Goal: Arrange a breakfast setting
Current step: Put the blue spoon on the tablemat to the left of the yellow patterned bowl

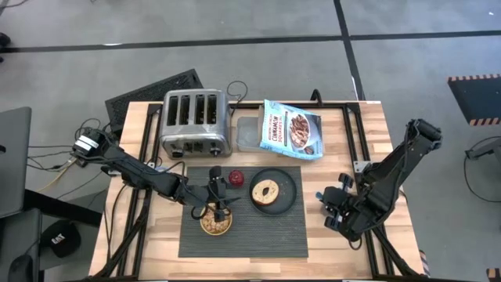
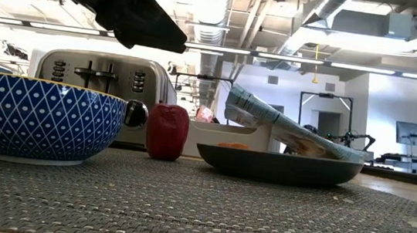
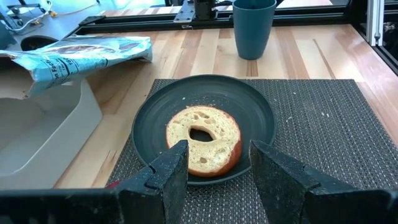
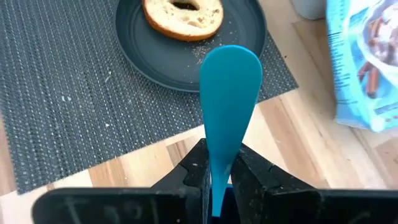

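Two arms work over the bench point(image 1: 329, 235). On the cereal box point(image 1: 291, 129), only "CINNAMON" reads, in the high view. The left gripper point(image 1: 218, 200) hangs over the bowl point(image 1: 215, 222) on the placemat point(image 1: 258, 231), fingers point(image 3: 169, 169) spread and empty. The right gripper point(image 1: 335, 210), off the mat's right edge, pinches the spoon point(image 4: 227, 106).

Only the high view shows cereal in the bowl; only the low view shows its blue lattice outside. The bagel point(image 1: 266, 190) lies on the plate point(image 1: 288, 193), apple point(image 1: 236, 179) just beside, toaster point(image 1: 196, 121) behind. The cup point(image 3: 254, 26) shows only in the left wrist view.
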Available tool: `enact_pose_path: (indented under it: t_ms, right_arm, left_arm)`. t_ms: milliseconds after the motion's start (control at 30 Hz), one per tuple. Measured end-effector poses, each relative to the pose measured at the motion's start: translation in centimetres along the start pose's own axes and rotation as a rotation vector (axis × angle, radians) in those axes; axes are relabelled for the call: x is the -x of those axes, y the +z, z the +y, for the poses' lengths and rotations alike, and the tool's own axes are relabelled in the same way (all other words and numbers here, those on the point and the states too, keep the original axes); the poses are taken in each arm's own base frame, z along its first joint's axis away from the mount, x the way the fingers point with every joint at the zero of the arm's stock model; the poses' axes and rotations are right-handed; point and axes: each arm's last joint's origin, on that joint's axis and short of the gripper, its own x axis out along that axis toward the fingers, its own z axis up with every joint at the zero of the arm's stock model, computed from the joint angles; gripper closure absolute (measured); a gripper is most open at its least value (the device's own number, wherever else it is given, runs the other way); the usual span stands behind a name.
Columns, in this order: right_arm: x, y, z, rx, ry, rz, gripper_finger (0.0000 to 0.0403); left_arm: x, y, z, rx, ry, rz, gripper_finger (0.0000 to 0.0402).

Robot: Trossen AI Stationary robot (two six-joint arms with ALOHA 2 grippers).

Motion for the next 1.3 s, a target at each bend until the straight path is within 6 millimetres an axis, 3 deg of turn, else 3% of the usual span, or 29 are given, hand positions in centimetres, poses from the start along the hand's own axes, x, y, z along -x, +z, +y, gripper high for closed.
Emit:
enact_pose_path:
  t_ms: [433,700,933,1067,1167,1300]
  right_arm:
    - [4.3,3.1,-1.0,0.012,-0.021,-0.001,0.0329]
    - [6.4,5.7,-1.4,0.065,-0.002,-0.111,0.0329]
    - [6.5,8.0,-1.2,0.175,-0.011,-0.293,0.0330]
    - [5.8,8.7,-0.5,0.302,-0.090,-0.425,0.0330]
    - [5.1,8.8,0.2,0.389,-0.129,-0.482,0.0330]
    - [3.6,9.2,0.9,0.465,-0.159,-0.538,0.0330]
  left_arm:
    - [0.0,0.0,0.0,0.000,0.000,0.000,0.0244]
    - [0.0,0.1,0.0,0.007,-0.003,-0.013,0.0244]
    - [0.0,0.4,-0.1,0.024,-0.006,-0.036,0.0244]
    - [0.1,1.4,-0.2,0.063,-0.025,-0.132,0.0240]
    - [0.0,1.8,0.0,0.106,-0.032,-0.167,0.0218]
    - [-0.3,2.3,0.7,0.207,-0.041,-0.193,0.0160]
